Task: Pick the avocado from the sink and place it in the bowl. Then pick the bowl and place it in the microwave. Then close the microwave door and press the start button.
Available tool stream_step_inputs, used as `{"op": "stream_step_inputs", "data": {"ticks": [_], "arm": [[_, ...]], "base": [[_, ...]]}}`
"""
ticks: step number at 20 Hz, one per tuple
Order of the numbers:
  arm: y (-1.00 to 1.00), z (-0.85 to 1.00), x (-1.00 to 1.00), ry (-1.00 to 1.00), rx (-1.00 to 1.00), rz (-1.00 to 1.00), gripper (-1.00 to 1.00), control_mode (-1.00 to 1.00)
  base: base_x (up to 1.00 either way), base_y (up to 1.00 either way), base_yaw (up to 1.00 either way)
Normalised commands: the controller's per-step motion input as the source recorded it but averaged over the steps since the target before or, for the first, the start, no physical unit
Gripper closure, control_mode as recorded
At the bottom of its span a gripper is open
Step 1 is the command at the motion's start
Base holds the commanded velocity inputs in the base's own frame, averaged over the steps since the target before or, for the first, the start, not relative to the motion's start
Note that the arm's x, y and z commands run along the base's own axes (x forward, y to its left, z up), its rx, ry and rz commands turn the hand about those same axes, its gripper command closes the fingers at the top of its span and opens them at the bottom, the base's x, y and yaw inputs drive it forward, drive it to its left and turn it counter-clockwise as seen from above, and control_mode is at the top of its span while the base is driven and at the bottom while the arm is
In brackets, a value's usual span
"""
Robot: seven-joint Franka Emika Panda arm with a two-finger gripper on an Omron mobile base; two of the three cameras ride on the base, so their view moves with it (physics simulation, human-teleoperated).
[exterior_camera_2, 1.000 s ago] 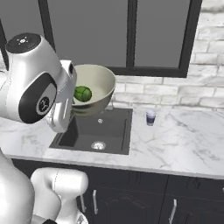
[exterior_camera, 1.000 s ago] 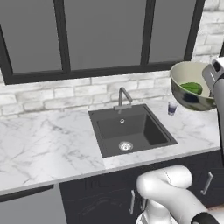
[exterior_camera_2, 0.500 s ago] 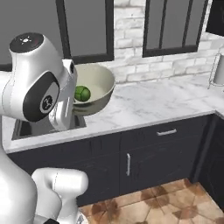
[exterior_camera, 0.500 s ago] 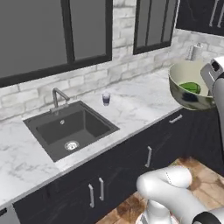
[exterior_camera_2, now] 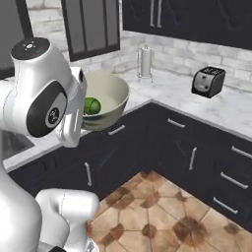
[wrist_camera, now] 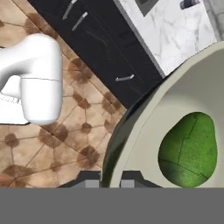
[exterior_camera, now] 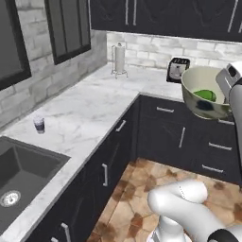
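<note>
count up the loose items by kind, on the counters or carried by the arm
bowl: 1, held up on the gripper
avocado: 1, inside the bowl
toaster: 1, on the counter
paper towel holder: 1, on the counter
small cup: 1, on the counter near the sink
total: 5

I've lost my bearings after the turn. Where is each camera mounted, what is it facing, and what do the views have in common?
Left base view: behind the arm's left, facing the corner counter; arm at right.
Right base view: behind its right, facing the toaster; arm at left.
Hand view: on the hand, looking down over the floor; fingertips at the bowl's rim.
Shared: the bowl with the avocado.
</note>
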Motion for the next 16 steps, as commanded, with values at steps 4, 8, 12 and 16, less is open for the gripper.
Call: {"op": "stream_step_inputs", "data": {"ticks": [4, 8, 12, 16], "arm": [[0.00, 0.00, 0.00, 0.00, 0.00, 0.00, 1.00, 1.00], [0.00, 0.00, 0.00, 0.00, 0.00, 0.00, 1.00, 1.00], [0.00, 0.00, 0.00, 0.00, 0.00, 0.00, 1.00, 1.00], [0.00, 0.00, 0.00, 0.00, 0.00, 0.00, 1.00, 1.00]], "base": [[-0.20, 0.00, -0.74], [-0.13, 0.00, -0.74], [-0.02, 0.00, -0.74], [0.00, 0.00, -0.73]]}}
